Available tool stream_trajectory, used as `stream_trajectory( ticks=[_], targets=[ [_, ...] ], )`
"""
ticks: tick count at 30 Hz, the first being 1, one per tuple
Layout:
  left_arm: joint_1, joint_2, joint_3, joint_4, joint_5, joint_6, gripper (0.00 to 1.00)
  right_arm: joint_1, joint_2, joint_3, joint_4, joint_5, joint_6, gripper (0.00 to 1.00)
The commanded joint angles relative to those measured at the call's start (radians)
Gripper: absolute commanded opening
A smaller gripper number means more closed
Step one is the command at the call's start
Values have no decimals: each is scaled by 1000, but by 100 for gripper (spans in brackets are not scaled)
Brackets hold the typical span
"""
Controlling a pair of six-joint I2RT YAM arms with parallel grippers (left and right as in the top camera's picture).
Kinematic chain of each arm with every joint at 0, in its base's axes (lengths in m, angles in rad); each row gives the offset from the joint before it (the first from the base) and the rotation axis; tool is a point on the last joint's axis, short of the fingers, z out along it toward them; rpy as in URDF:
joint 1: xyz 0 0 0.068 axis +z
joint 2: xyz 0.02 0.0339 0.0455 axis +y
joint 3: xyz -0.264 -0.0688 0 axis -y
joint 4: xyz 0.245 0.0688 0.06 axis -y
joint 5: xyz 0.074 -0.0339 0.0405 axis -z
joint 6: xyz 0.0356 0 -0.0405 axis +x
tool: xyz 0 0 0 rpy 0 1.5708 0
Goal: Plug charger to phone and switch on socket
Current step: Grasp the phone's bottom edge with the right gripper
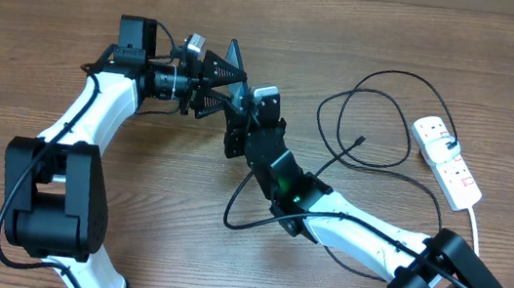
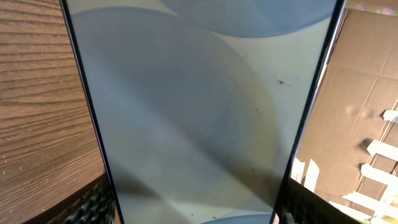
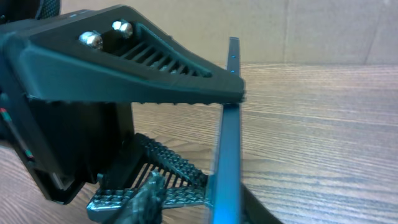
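My left gripper (image 1: pixel 228 86) is shut on the phone (image 1: pixel 265 97) and holds it on edge above the table. The phone's pale screen (image 2: pixel 199 106) fills the left wrist view between the fingers (image 2: pixel 196 208). In the right wrist view the phone (image 3: pixel 227 124) is edge-on, clamped by the left gripper's black fingers. My right gripper (image 1: pixel 244 128) is right beside the phone; its fingers (image 3: pixel 205 208) straddle the phone's lower edge with a gap on one side. The black charger cable (image 1: pixel 383 76) loops on the table, its plug tip (image 1: pixel 361 139) lying free. The white socket strip (image 1: pixel 446 162) lies at the right.
The strip's white cord (image 1: pixel 476 225) runs toward the front right edge. The black cable also trails under my right arm (image 1: pixel 247 224). A cardboard wall (image 2: pixel 367 93) stands behind the table.
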Motion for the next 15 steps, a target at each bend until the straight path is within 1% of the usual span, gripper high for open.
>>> stream_trajectory(
  ticks=[1,9,15],
  targets=[
    [7,5,27,8,53,-8,68,-1,6,-2,11,-10,-6,26],
    [7,5,27,8,52,-10,68,1,6,-2,11,-11,-5,17],
    [7,5,27,8,51,-9,68,4,6,-2,16,-63,-5,12]
  ],
)
